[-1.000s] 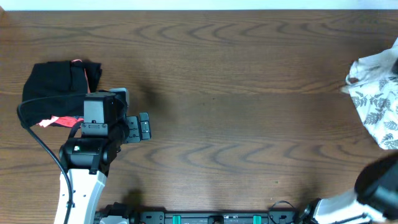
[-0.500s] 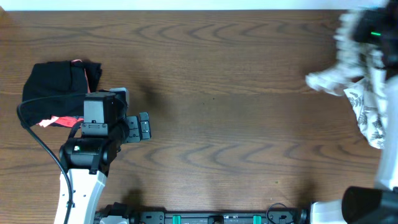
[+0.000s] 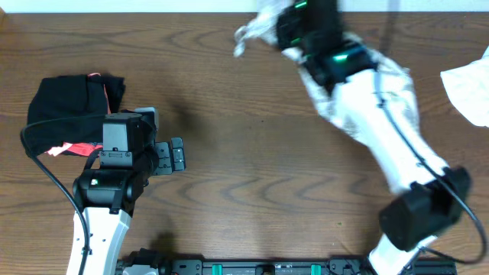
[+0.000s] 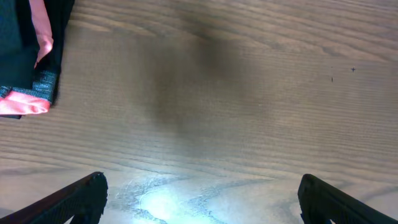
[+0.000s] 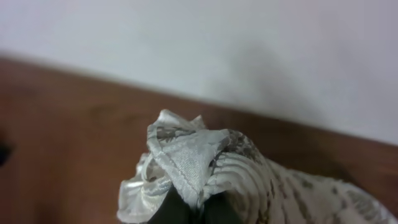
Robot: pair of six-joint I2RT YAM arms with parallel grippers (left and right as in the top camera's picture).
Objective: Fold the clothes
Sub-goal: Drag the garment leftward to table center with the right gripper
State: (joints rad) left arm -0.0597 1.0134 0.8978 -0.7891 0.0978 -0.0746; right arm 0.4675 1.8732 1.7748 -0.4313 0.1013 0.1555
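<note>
**A:** Where's the dress (image 3: 256, 29) right now?

**B:** It's at the far side of the surface (image 3: 252, 183), about the middle. One bunched end pokes out to the left, and the rest trails back to the right under the right arm (image 3: 382, 130). The overhead view is blurred there, so I can't make out how the fabric lies.

**A:** Is it actually held?

**B:** Yes. The wrist view shows the right end effector (image 5: 188, 210) pinched tight on a wad of the leaf-printed fabric. The cloth bulges out above the dark fingertips (image 5: 171, 205), with the brown surface and a pale wall behind it.

**A:** And the other side?

**B:** The left end effector (image 3: 178, 154) is spread wide with nothing between its fingers. It sits on the near left and points right over bare wood.

**A:** What's around it?

**B:** The black bundle (image 3: 72, 103) with coral-pink trim is just to the far left of it. It also shows in the top left corner of the left wrist view, clear of the fingers.

**A:** Anything else?

**B:** A pale cloth (image 3: 467, 90) lies at the right edge of the surface, well apart from the dress.
</note>
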